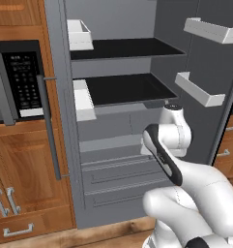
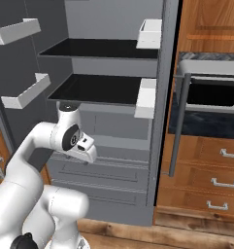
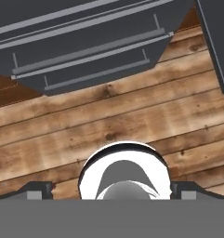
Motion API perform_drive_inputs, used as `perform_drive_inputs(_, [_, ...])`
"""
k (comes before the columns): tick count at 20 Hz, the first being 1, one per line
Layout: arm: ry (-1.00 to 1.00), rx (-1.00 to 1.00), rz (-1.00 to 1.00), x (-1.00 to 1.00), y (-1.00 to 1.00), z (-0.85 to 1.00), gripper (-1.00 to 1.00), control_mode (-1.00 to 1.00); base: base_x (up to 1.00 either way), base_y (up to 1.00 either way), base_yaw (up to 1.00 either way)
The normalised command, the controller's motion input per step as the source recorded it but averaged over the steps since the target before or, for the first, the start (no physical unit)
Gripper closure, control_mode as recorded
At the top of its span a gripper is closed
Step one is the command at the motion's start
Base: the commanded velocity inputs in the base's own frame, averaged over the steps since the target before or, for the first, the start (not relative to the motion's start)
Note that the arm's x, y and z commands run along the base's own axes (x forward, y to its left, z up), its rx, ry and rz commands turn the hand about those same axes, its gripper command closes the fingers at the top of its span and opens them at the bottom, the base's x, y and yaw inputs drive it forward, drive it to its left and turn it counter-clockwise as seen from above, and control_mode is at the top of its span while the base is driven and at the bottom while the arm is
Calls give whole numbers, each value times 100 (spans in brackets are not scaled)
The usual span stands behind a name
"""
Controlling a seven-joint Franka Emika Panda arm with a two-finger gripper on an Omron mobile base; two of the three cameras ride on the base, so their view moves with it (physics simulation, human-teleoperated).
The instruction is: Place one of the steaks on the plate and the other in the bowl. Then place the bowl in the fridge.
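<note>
Two fridge doors swung wide, and the hand (image 3: 114, 190) open, aimed down at the floor.
The hand's dark fingertips (image 3: 36, 189) stand far apart with nothing gripped between them, and the wooden plank floor (image 3: 132, 111) lies straight below them. The fridge (image 1: 113, 19) is just ahead of the hand: its grey lower drawers (image 3: 85, 51) sit beyond the fingertips, low and close, while its two black shelves (image 1: 127, 87) are above the hand and further in. White door bins (image 1: 200, 94) hang on the opened doors to either side of the hand, higher than it. A black-fronted microwave (image 1: 21, 82) is set in the wooden cabinets off to the hand's left, past the fridge door.
</note>
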Motion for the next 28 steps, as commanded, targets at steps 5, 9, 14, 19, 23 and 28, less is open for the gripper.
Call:
perform_drive_inputs(5, [0, 0, 0, -8, 2, 0, -100, -100, 0, 0, 0])
perform_drive_inputs(9, [0, 0, 0, 0, 0, 0, -100, 100, -39, 43, -13])
perform_drive_inputs(14, [0, 0, 0, 0, 0, 0, -100, 100, -49, 42, -38])
perform_drive_inputs(19, [0, 0, 0, 0, 0, 0, -100, 100, -21, -23, -58])
perform_drive_inputs(23, [0, 0, 0, 0, 0, 0, -100, 100, -11, -35, -57])
perform_drive_inputs(28, [0, 0, 0, 0, 0, 0, -100, 100, -2, -34, -62])
